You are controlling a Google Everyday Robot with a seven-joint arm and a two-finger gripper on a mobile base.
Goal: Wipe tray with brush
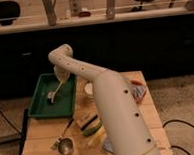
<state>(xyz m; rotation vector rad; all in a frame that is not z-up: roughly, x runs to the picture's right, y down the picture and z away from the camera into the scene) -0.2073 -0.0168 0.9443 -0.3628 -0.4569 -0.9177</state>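
- The gripper (pixel 61 80) is over the far right part of the tray (pixel 50 114), hanging from the long white arm that reaches in from the near right.
- It's holding the brush (pixel 55 91). The thin whitish handle slants down and to the left from it, and the pale head looks to be on the tray floor, left of the gripper.
- The tray sits on the far left of the counter (pixel 40 142). It's dark green, shallow and rectangular with a raised rim all round, and it looks like smooth plastic.
- First risk, as I see it: the tray is light and slick on pale wood, so a hard stroke could push the whole tray along instead of wiping it.
- Second one: the handle is thin and held up near its top. If the head catches the rim, the brush could twist in the grip or slip out.
- Third: with that steep slant, pressing too lightly would let the head skim the floor and clean nothing.
- Near the tray lies a metal ladle (pixel 65 144), round bowl toward me. Just right of it is a striped sponge block (pixel 90 124).
- The ladle's handle end is right by the tray's near edge, so I'd watch for it on a wide swing of the arm.
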